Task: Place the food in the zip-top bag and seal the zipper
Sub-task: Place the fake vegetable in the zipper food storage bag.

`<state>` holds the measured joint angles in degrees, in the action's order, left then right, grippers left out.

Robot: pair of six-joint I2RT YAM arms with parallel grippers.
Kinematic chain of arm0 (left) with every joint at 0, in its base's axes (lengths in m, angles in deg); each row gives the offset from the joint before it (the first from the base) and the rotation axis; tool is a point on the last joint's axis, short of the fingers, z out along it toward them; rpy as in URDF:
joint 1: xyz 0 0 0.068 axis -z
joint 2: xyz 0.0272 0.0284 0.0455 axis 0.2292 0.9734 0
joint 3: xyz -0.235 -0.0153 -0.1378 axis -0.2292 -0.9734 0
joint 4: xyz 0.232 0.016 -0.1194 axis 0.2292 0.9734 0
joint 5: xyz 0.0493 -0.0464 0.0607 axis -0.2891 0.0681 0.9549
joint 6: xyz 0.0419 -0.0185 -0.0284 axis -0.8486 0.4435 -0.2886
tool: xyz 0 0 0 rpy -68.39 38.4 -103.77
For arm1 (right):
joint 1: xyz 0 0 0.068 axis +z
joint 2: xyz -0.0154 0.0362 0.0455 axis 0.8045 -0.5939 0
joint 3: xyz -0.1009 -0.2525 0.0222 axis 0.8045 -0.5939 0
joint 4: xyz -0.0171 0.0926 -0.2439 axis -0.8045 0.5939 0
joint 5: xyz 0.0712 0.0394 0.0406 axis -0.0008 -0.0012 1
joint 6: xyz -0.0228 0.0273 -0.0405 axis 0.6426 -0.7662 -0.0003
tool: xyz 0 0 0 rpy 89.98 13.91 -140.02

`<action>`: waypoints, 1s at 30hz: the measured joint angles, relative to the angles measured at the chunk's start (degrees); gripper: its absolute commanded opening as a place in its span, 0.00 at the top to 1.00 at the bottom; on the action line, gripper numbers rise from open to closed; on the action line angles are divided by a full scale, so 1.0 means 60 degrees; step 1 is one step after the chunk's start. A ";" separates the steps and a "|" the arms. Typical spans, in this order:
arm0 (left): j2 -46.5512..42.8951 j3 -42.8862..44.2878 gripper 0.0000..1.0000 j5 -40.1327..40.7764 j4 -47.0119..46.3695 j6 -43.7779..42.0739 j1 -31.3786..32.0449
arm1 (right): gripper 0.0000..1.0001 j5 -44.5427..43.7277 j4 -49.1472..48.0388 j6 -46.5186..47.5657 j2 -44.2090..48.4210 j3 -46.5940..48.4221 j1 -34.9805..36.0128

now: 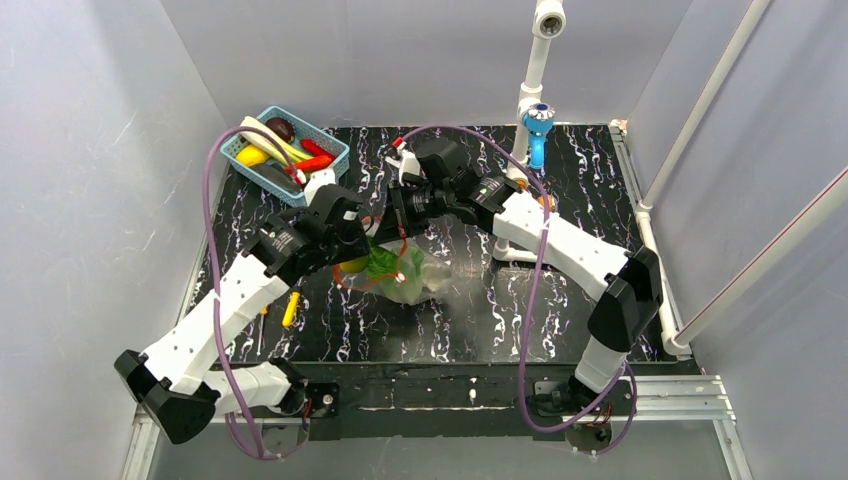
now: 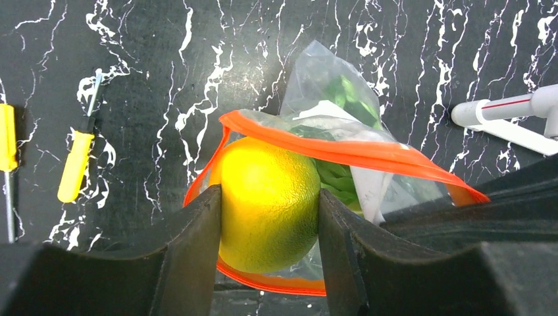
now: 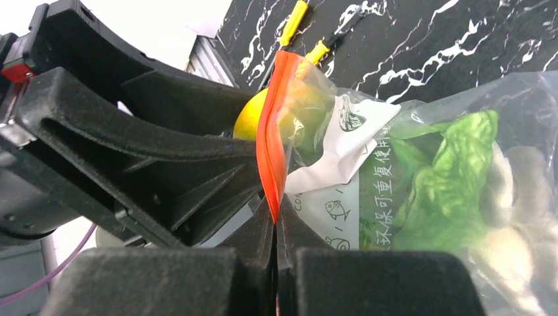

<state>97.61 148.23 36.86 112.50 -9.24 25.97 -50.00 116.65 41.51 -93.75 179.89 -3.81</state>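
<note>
The clear zip-top bag (image 1: 420, 280) is held up over mid-table with its mouth held open toward the left. My left gripper (image 2: 268, 217) is shut on the yellow-green round fruit (image 2: 263, 178), which sits inside the loop of the red-orange zipper (image 2: 368, 153). My right gripper (image 3: 275, 220) is shut on the zipper (image 3: 273, 131), pinching the strip at one end of the mouth. Inside the bag (image 3: 421, 131) lie the green lettuce (image 3: 454, 178) and the white lumpy garlic piece (image 3: 513, 197). In the top view the left gripper (image 1: 355, 250) and the right gripper (image 1: 400, 225) meet at the bag's mouth.
A blue basket (image 1: 335, 150) with several other toy foods stands at the back left. Two yellow-handled screwdrivers (image 2: 76, 164) (image 2: 6, 138) lie left of the bag. A white pipe stand (image 1: 530, 80) with a blue object (image 1: 538, 130) rises at the back right.
</note>
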 measured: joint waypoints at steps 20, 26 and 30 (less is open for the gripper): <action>-0.2390 -0.4648 0.88 -0.1570 -0.5020 -0.0160 -0.0262 | 0.99 0.1082 -0.0131 -0.0412 0.0087 -0.0426 -0.0113; -0.3166 -0.3770 0.89 -0.2135 -0.4003 -0.0102 -0.0280 | 0.99 0.1647 -0.0262 -0.0495 0.0106 -0.0426 -0.0109; -0.3748 -0.2951 0.89 -0.2251 -0.3155 -0.0047 -0.0328 | 0.99 0.2098 -0.0506 -0.0663 0.0160 -0.0401 -0.0044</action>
<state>75.12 130.53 23.35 93.57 -9.52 24.00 -37.41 113.62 37.53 -92.79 177.48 -4.07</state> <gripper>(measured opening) 0.472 0.024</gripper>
